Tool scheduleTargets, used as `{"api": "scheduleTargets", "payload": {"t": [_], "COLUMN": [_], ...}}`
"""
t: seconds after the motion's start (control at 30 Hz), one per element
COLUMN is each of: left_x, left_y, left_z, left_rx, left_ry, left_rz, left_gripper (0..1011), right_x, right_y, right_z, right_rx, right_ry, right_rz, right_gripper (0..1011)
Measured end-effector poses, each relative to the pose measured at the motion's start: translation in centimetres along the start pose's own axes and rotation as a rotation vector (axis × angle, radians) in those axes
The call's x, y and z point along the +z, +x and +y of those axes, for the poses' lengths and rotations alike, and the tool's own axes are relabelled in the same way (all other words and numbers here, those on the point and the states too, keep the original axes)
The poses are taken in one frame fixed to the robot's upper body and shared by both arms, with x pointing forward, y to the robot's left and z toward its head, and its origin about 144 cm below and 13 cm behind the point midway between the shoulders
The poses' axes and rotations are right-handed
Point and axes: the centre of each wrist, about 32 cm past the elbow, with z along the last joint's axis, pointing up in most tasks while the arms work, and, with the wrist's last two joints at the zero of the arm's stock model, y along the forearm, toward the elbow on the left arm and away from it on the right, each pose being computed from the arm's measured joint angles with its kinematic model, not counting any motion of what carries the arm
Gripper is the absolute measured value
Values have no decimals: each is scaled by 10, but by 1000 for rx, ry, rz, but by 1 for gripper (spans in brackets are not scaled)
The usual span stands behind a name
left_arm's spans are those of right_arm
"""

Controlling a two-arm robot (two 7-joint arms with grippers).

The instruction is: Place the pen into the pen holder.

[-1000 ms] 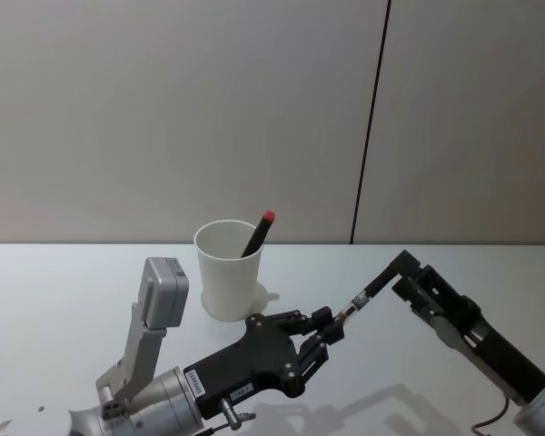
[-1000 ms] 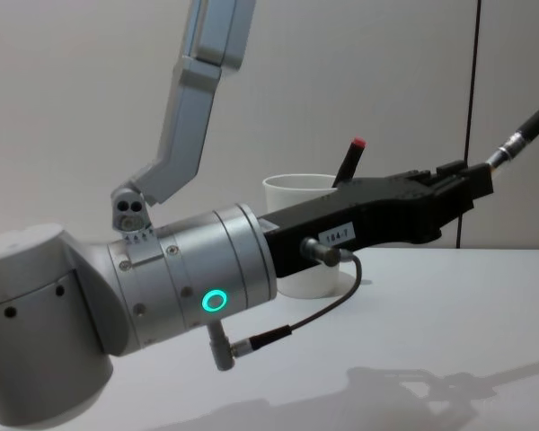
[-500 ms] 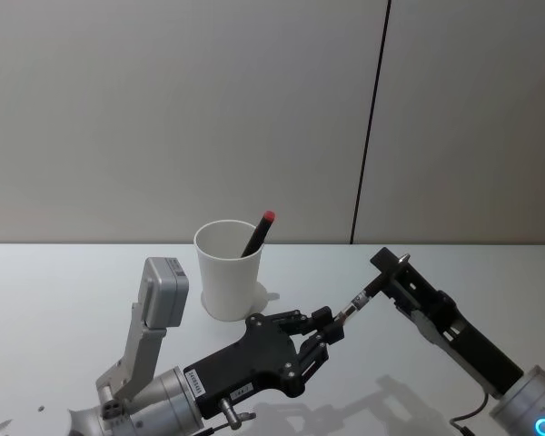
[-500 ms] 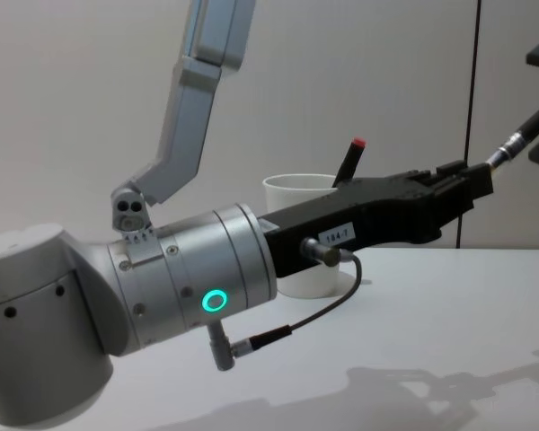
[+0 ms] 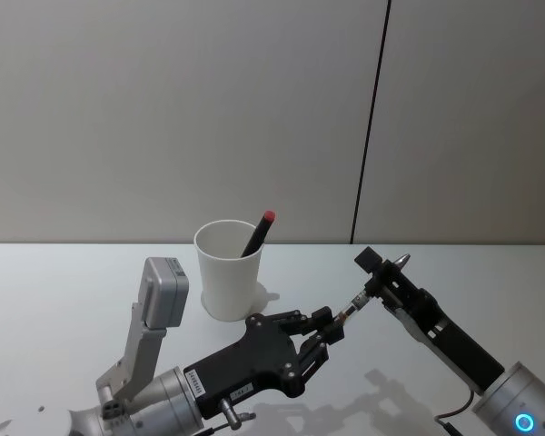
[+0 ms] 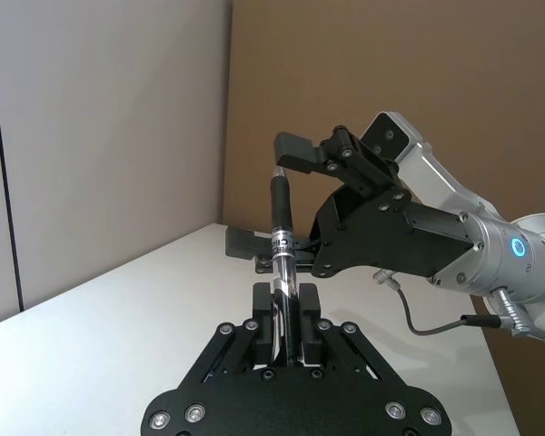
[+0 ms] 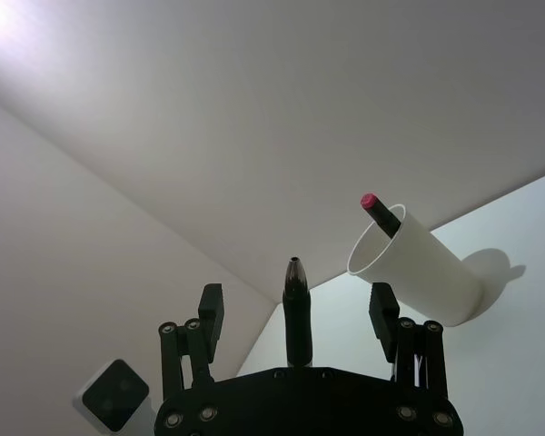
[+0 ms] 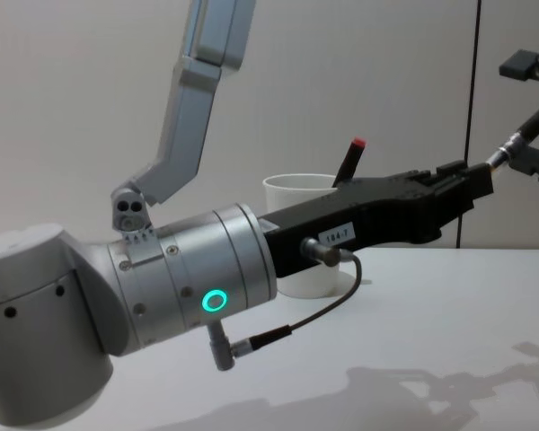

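A black pen with a silver band (image 5: 354, 304) sticks out of my left gripper (image 5: 330, 329), which is shut on its lower end above the table. The same pen (image 6: 281, 227) stands up between the left fingers in the left wrist view. My right gripper (image 5: 378, 272) is open, its two fingers (image 7: 211, 313) on either side of the pen's free end (image 7: 296, 313) without touching it. The pen holder (image 5: 227, 271), a white paper cup, stands upright behind the left gripper and holds a red-capped pen (image 5: 258, 233). In the chest view the pen (image 8: 521, 130) rises toward the right gripper (image 8: 534, 112).
The left arm's forearm and wrist (image 8: 189, 287) loom large in the chest view in front of the cup (image 8: 298, 187). A plain wall with a dark vertical seam (image 5: 371, 127) runs behind the white table (image 5: 64, 282).
My right gripper has moved in toward the left gripper, and its open fingers now straddle the pen's free end. The left gripper, pen and cup have stayed put.
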Motion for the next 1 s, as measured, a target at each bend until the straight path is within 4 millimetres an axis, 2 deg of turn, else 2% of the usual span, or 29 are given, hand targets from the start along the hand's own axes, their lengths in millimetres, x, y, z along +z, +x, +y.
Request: {"api": "scheduleTargets", "payload": {"t": [0.33, 0.7, 0.8, 1.0], "left_x": [0, 0, 0, 0], "left_y": [0, 0, 0, 0], "left_z": [0, 0, 0, 0], "left_rx": [0, 0, 0, 0], "left_ry": [0, 0, 0, 0], "left_rz": [0, 0, 0, 0], "left_gripper": [180, 180, 180, 180], "right_x": [-3, -4, -4, -4], "right_y": [-1, -1, -1, -2], "right_z": [3, 4, 4, 5], "right_rx": [-18, -26, -28, -29], "right_ry": [3, 5, 5, 6], "right_rz": [-6, -9, -9, -10], "right_gripper": [993, 728, 587, 401]}}
